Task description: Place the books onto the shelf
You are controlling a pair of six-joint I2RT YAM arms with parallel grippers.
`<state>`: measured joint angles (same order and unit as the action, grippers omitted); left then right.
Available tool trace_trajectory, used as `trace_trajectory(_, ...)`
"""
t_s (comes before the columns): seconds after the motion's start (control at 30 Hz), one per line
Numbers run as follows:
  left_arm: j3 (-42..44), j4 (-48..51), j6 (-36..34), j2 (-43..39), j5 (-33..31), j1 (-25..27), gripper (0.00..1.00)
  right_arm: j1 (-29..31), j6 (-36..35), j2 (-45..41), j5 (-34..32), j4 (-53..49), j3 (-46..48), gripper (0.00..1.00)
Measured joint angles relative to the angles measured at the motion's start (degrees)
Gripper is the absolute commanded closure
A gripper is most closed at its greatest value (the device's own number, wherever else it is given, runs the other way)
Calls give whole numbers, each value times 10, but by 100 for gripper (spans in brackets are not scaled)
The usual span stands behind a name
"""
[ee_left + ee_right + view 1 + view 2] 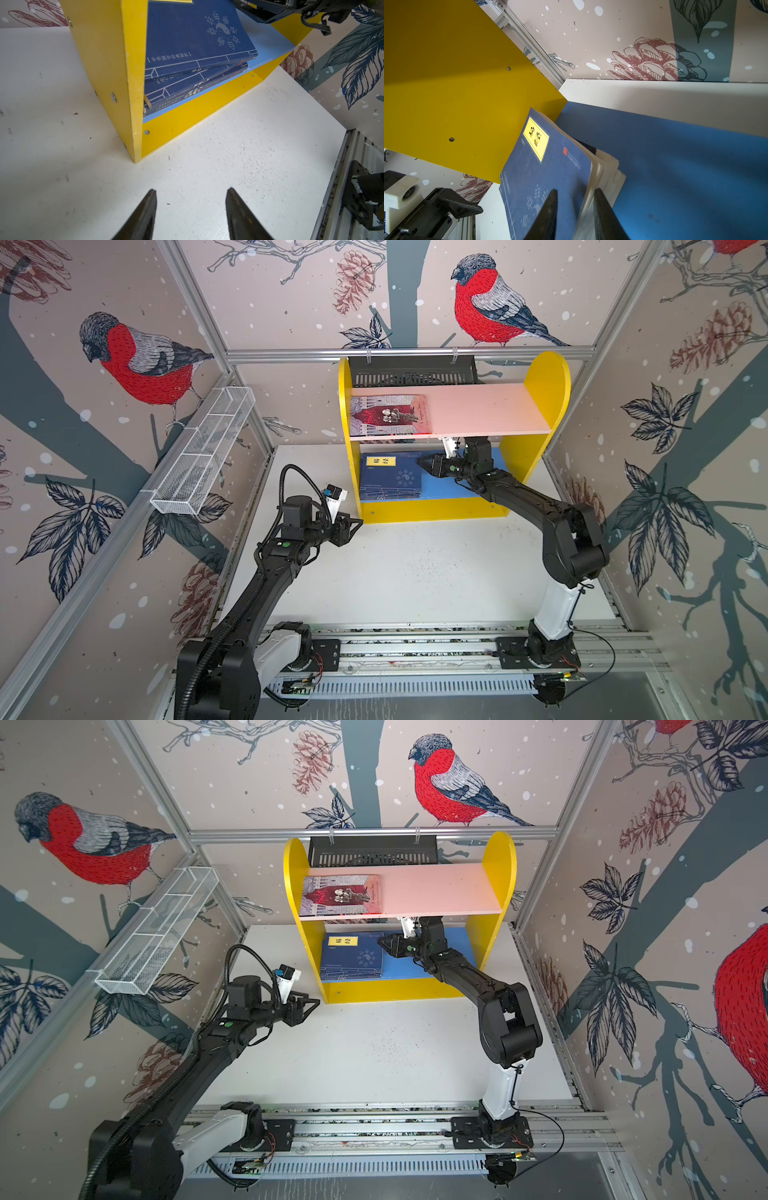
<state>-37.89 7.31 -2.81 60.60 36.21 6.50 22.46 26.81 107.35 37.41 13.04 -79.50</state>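
The yellow shelf (544, 377) (500, 857) stands at the back of the white table. A dark red and grey book (388, 414) (340, 894) lies flat at the left end of its pink upper board (478, 406). A stack of navy books (390, 477) (351, 957) (193, 37) (542, 166) lies on the blue lower board (675, 166). My right gripper (420, 462) (381, 942) (576, 190) reaches in under the pink board. Its jaws stand apart, one finger over the top cover, the other at the page edges. My left gripper (359, 522) (316, 1003) (191, 189) hangs open and empty off the shelf's front left corner.
A white wire basket (203, 452) hangs on the left wall rail. A black slotted tray (411, 369) sits behind the shelf's top. Bare white tabletop (415, 572) lies in front of the shelf, and the arms' base rail (415, 647) runs along the front edge.
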Motion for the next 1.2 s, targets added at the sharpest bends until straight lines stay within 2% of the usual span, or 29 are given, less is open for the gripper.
trace_trajectory(0.33, 0, 2, 0, 0, 0, -1, 46, 3, -17, 4, 2, -19, -20, 73)
trace_trajectory(0.53, 0, 5, 0, 0, 0, -1, 45, 3, -17, -3, -3, -26, -9, 56)
trace_trajectory(0.8, -18, 7, -1, 0, -20, -2, 45, -13, 5, -49, -14, 10, 45, 47)
trace_trajectory(0.97, -30, 7, -2, 2, -24, -2, 45, -11, 6, -37, -13, 7, 12, 46)
trace_trajectory(1.2, -27, 9, -2, 0, -22, -2, 45, -10, -3, 23, -2, -9, -64, 48)
